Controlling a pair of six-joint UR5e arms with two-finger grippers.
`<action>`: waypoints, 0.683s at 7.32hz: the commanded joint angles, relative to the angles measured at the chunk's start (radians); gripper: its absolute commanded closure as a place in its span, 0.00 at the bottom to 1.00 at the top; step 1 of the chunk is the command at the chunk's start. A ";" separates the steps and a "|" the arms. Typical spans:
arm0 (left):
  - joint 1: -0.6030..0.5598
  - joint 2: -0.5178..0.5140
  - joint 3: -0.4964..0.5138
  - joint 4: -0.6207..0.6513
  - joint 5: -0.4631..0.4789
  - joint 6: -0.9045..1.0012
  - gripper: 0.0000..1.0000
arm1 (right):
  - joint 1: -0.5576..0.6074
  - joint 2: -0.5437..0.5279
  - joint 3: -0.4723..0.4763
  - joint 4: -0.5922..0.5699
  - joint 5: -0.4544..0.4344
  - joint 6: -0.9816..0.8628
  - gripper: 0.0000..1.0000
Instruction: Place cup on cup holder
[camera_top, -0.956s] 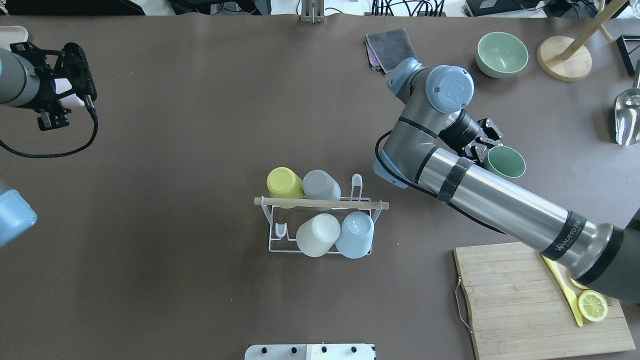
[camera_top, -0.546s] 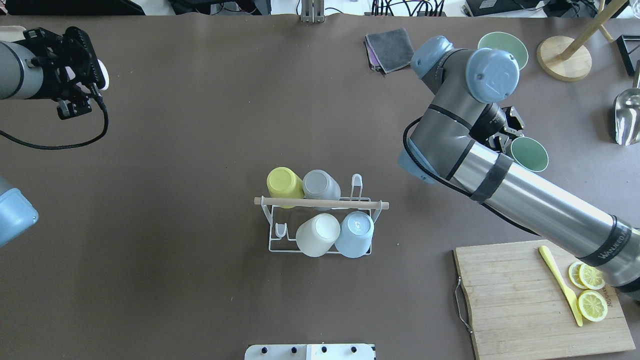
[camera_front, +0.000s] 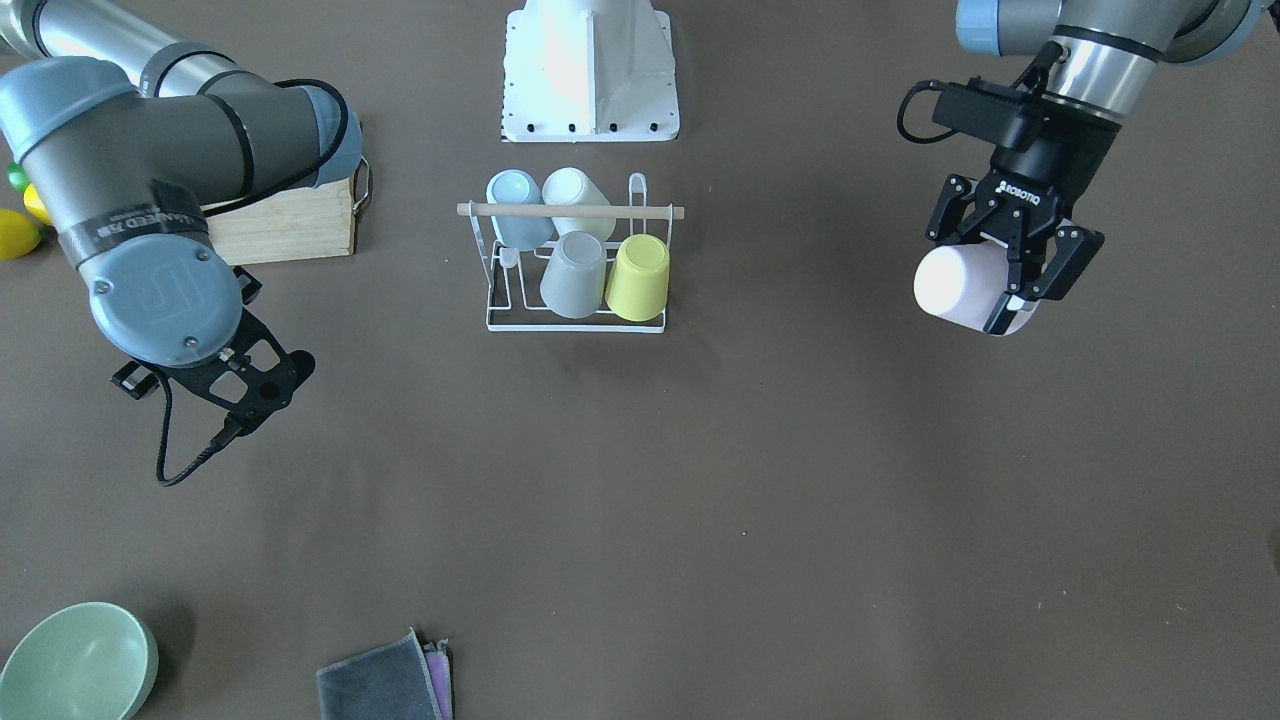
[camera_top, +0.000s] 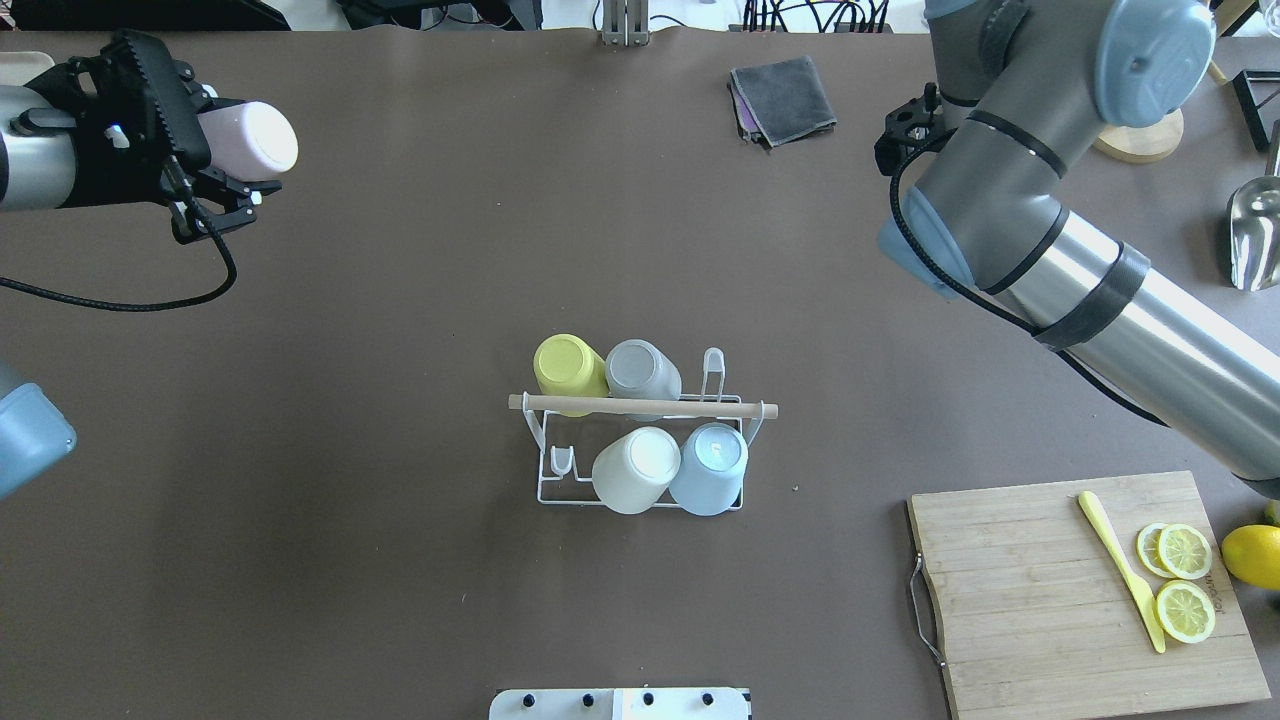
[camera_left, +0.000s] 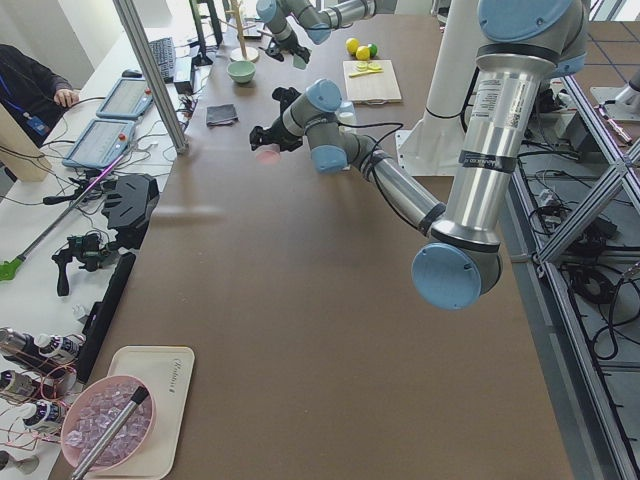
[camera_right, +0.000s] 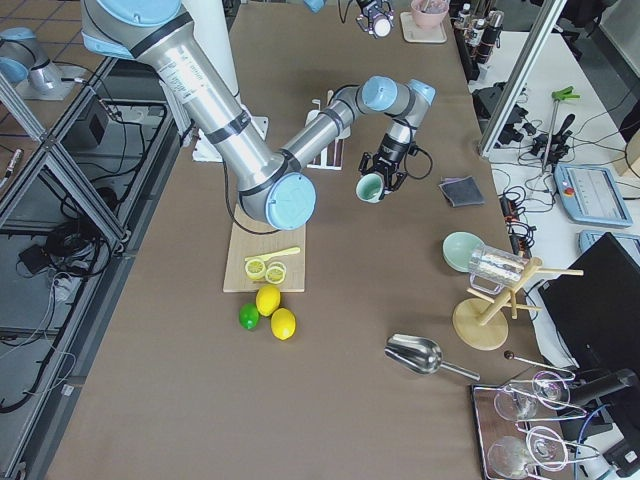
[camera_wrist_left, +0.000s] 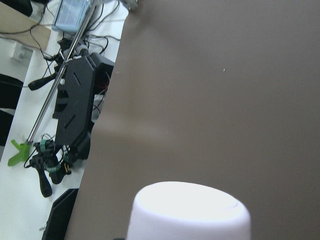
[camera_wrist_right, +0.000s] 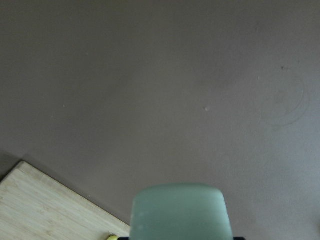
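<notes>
The cup holder (camera_top: 640, 406), a white wire rack with a wooden rod on top, stands mid-table and also shows in the front view (camera_front: 575, 300). It carries a yellow (camera_top: 568, 366), a grey (camera_top: 642, 370), a cream (camera_top: 636, 470) and a light blue cup (camera_top: 710, 468). My left gripper (camera_top: 232, 148) is shut on a pale pink cup (camera_top: 262, 135) lying sideways in the air at the far left (camera_front: 955, 285). My right gripper (camera_right: 380, 180) is shut on a green cup (camera_wrist_right: 177, 210), far right of the holder; my arm hides it from overhead.
A wooden cutting board (camera_top: 1030, 600) with lemon slices (camera_top: 1185, 610) and a yellow knife (camera_top: 1120, 565) lies front right. A grey cloth (camera_top: 783, 98), a green bowl (camera_front: 75, 660), a wooden stand and a metal scoop (camera_top: 1255, 230) are at the far edge.
My right arm has moved up with the green cup, now hidden overhead. My left gripper has turned and moved right, so the pink cup points toward the middle.
</notes>
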 joint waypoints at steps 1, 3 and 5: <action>0.011 0.001 0.002 -0.261 -0.147 -0.157 0.47 | 0.068 -0.026 0.091 0.165 0.157 0.069 0.71; 0.109 0.004 0.066 -0.605 -0.178 -0.288 0.47 | 0.084 -0.089 0.119 0.393 0.258 0.120 0.70; 0.221 0.003 0.088 -0.844 -0.172 -0.369 0.47 | 0.092 -0.144 0.111 0.721 0.350 0.317 0.70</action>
